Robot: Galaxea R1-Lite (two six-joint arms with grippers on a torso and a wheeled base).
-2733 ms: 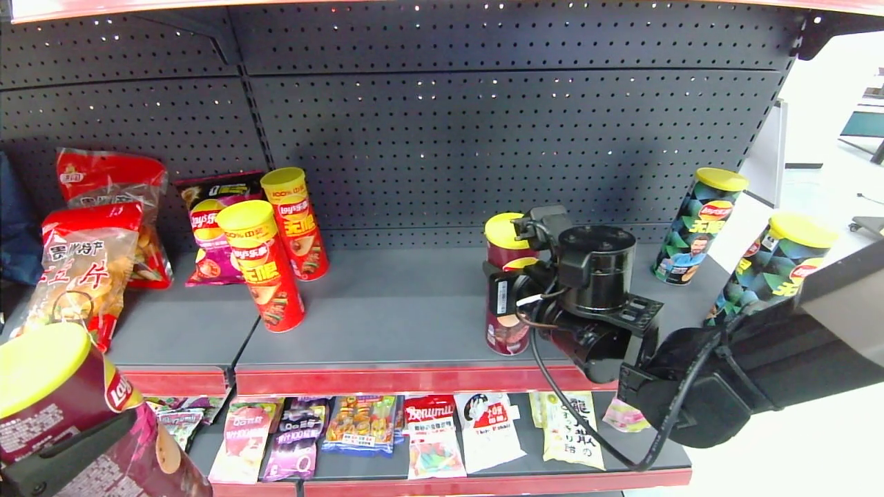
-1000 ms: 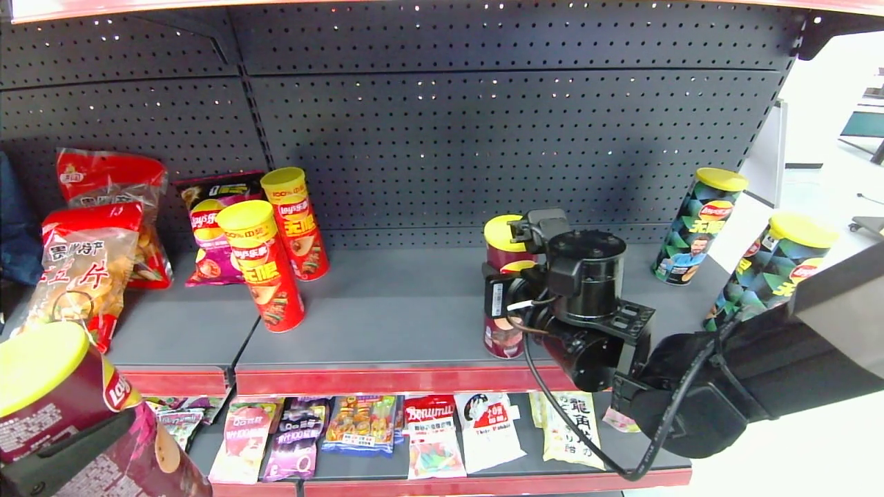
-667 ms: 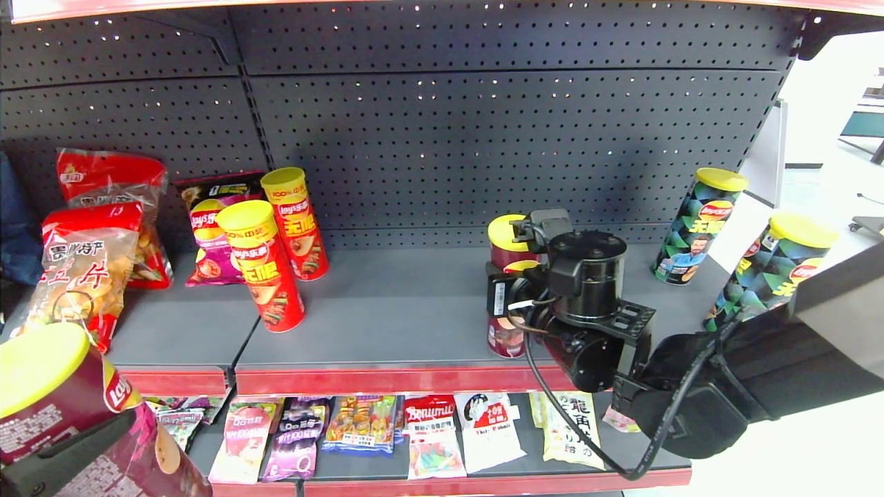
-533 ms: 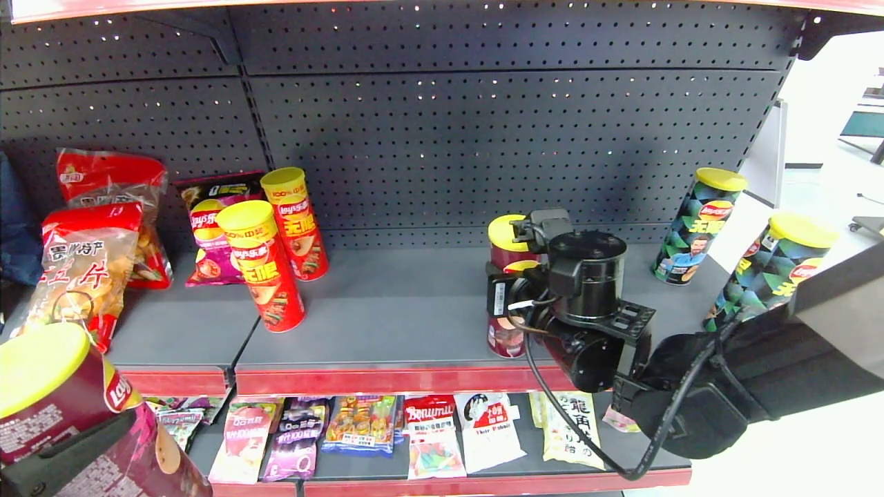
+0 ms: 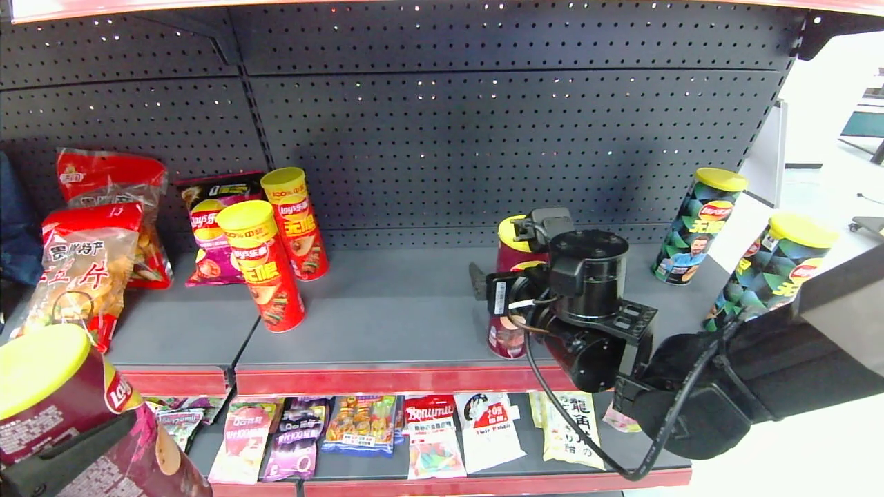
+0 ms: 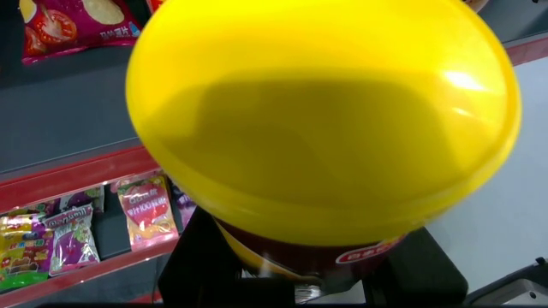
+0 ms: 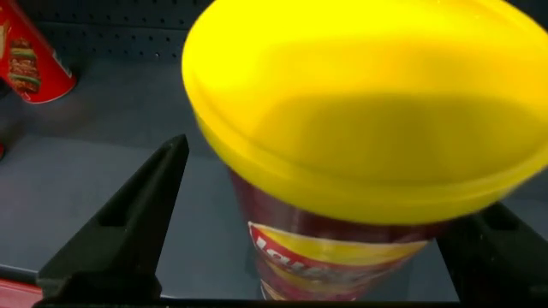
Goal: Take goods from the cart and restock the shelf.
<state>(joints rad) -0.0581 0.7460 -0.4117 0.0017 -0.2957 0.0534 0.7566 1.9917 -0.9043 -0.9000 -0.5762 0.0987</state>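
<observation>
- The right gripper (image 5: 501, 286) is spread wide. A maroon can (image 5: 516, 257) stands upright on the shelf (image 5: 387, 310) between its fingers.
- The left gripper (image 5: 76, 442) clamps a second maroon can (image 5: 48, 393).
- Both cans have yellow lids.
- Count: two maroon cans, two red cans (image 5: 261, 266) left of the right gripper, and two green-patterned cans (image 5: 699, 228) to its right.

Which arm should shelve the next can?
Left. The left gripper is shut on a maroon can, low by the shelf's front left. The right gripper stands open around a second can standing on the shelf, so it carries nothing.
</observation>
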